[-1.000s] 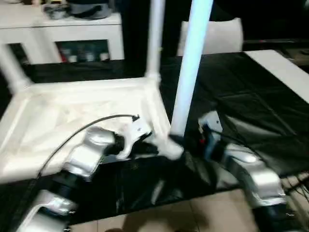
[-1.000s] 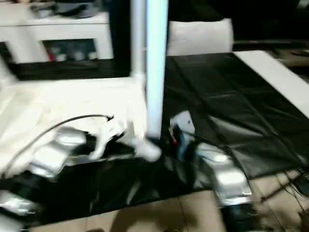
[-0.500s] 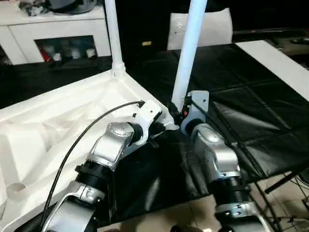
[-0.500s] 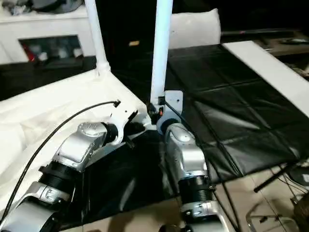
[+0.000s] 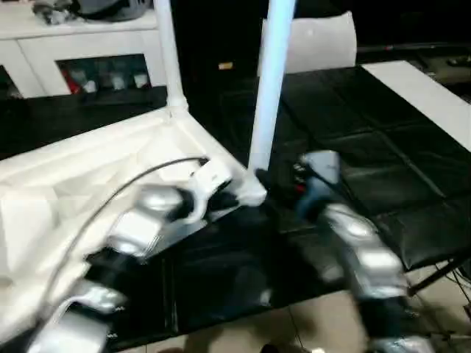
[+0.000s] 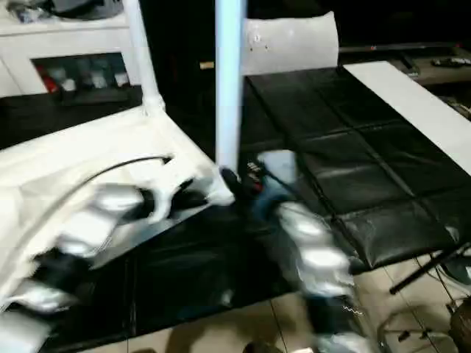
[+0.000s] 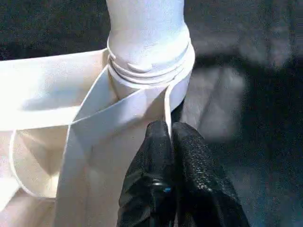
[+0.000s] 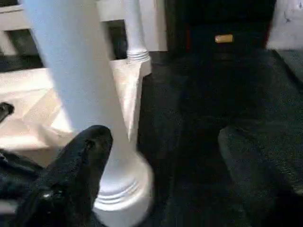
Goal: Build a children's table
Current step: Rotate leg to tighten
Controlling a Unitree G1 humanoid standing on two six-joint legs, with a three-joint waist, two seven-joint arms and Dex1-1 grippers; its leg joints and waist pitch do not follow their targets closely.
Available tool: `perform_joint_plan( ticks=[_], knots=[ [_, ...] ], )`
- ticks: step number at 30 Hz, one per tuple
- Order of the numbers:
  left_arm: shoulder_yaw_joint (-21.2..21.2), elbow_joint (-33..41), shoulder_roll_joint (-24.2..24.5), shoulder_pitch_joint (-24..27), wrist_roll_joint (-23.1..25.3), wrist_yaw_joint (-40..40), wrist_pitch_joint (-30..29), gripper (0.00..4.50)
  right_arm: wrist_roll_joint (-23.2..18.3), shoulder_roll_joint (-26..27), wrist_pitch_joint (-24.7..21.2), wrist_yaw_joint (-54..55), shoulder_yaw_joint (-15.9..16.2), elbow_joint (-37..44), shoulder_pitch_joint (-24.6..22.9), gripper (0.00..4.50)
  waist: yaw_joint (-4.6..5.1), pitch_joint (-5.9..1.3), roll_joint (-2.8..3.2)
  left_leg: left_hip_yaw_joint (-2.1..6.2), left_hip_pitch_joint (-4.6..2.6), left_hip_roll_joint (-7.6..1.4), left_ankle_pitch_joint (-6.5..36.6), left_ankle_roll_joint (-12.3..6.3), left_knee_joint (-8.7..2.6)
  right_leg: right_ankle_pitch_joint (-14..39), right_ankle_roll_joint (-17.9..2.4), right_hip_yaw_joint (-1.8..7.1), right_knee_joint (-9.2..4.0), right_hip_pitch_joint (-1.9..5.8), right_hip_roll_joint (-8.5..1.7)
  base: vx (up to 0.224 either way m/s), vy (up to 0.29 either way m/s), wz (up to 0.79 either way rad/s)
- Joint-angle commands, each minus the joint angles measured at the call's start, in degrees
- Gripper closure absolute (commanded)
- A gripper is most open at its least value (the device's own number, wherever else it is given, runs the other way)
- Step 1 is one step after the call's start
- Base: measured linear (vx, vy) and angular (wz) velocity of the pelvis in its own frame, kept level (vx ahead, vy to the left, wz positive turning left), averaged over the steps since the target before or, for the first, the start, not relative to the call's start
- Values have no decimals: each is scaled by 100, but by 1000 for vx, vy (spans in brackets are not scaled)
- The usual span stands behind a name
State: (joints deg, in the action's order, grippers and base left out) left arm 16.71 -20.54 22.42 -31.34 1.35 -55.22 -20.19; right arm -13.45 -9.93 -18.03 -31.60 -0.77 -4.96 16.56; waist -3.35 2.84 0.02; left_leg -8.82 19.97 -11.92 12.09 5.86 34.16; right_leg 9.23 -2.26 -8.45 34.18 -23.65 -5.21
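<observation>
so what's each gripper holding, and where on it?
Left gripper pinches the thin rim of the table top just below the corner socket. Right gripper is open beside the leg, holding nothing.

Overturned table top left on mat, two legs upright in sockets, cabinet behind

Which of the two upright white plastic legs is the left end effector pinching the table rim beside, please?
The nearer white tapered leg, in the corner socket by the left end effector; the other leg stands at the far corner.
</observation>
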Motion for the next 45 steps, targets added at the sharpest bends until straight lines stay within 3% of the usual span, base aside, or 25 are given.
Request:
perform_joint_plan(
  ticks=[1, 6, 7, 11, 15, 17, 18, 20, 24, 27, 28, 30, 34, 38, 45],
  knots=[
    [197, 104, 200, 42, -47, -592, 321, 450, -204, -286, 28, -613, -7, 207, -81, 21, -50, -375, 60, -23, 15, -111, 790, -346, -389, 1655, -615, 391, -460, 440, -351, 0, 0, 0],
    [536, 25, 773, 48, -135, -1885, 1150, 450, -528, -1350, -108, -2283, 309, 448, -182, 3, -120, -358, 28, -20, -6, -129, 989, -393, -398, 1927, -592, 391, -485, 428, -364, 0, 0, 0],
    [613, 38, 875, 26, -191, -2192, 1223, 450, -594, -1599, -161, -2762, 490, 500, -172, 3, -151, -346, 23, -24, -10, -124, 1014, -414, -398, 2021, -585, 383, -497, 422, -362, 0, 0, 0],
    [736, 13, 952, -84, -239, -2624, 1402, 450, -543, -1881, -50, -3415, 841, 441, -72, 3, -227, -336, 7, -24, -54, -129, 1134, -327, -413, 2453, -502, 364, -547, 409, -381, 0, 0, 0],
    [836, -126, 905, -203, -133, -2651, 1699, 450, -346, -1925, 218, -3633, 1113, 255, 60, 3, -276, -338, -11, -20, -57, -129, 1151, -281, -415, 2533, -459, 363, -553, 402, -385, 0, 0, 0],
    [800, -305, 761, -297, 19, -2284, 1801, 450, -294, -1900, 269, -3675, 1193, 141, 163, 3, -301, -340, -5, -36, -85, -113, 1145, -255, -400, 2638, -408, 353, -579, 382, -378, 0, 0, 0],
    [771, -359, 705, -324, 57, -2140, 1762, 450, -274, -1894, 285, -3677, 1217, 112, 191, 3, -324, -349, -14, -42, -118, -122, 1140, -243, -394, 2612, -416, 368, -575, 369, -386, 0, 0, 0],
    [632, -396, 598, -326, 49, -1882, 1474, 450, -164, -1860, 354, -3632, 1286, 48, 243, 3, -334, -336, -10, -48, -114, -131, 1159, -238, -397, 2608, -425, 364, -570, 359, -372, 0, 0, 0],
    [544, -313, 610, -220, 10, -1815, 1283, 397, -90, -1813, 416, -3605, 1379, 17, 248, 0, -328, -338, -27, -21, -58, -113, 1183, -234, -407, 2795, -266, 332, -591, 402, -380, 0, 0, 0],
    [565, -319, 681, -143, 18, -1826, 1297, 391, -24, -1738, 516, -3537, 1438, -86, 301, 0, -288, -342, -33, -8, -25, -95, 1164, -232, -406, 2884, -148, 314, -602, 415, -376, 0, 0, 0],
    [534, -347, 663, -130, 28, -1755, 1310, 377, -20, -1721, 531, -3532, 1447, -105, 315, 0, -275, -347, -65, -15, -18, -93, 1119, -243, -400, 2878, -137, 318, -610, 409, -381, 0, 0, 0],
    [496, -374, 637, -120, 37, -1670, 1306, 354, -20, -1709, 540, -3537, 1454, -116, 326, 0, -271, -359, -46, -8, -2, -104, 1015, -258, -402, 2713, -200, 330, -572, 419, -381, 0, 0, 0],
    [426, -416, 581, -119, -6, -1564, 1321, 352, -11, -1695, 548, -3541, 1444, -127, 321, 0, -263, -379, -38, -13, 20, -135, 783, -337, -398, 2107, -437, 362, -485, 417, -365, 0, 0, 0],
    [376, -447, 486, -128, -140, -1579, 1325, 352, 1, -1722, 585, -3542, 1467, -124, 293, 0, -266, -376, -28, -26, 12, -134, 804, -338, -394, 2075, -518, 371, -485, 419, -376, 0, 0, 0],
    [490, -550, 631, -114, -35, -1697, 1431, 406, 5, -1724, 597, -3523, 1479, -141, 310, 0, -260, -361, -16, -23, -4, -130, 972, -302, -404, 2328, -449, 365, -524, 417, -383, 0, 0, 0]
  ],
)
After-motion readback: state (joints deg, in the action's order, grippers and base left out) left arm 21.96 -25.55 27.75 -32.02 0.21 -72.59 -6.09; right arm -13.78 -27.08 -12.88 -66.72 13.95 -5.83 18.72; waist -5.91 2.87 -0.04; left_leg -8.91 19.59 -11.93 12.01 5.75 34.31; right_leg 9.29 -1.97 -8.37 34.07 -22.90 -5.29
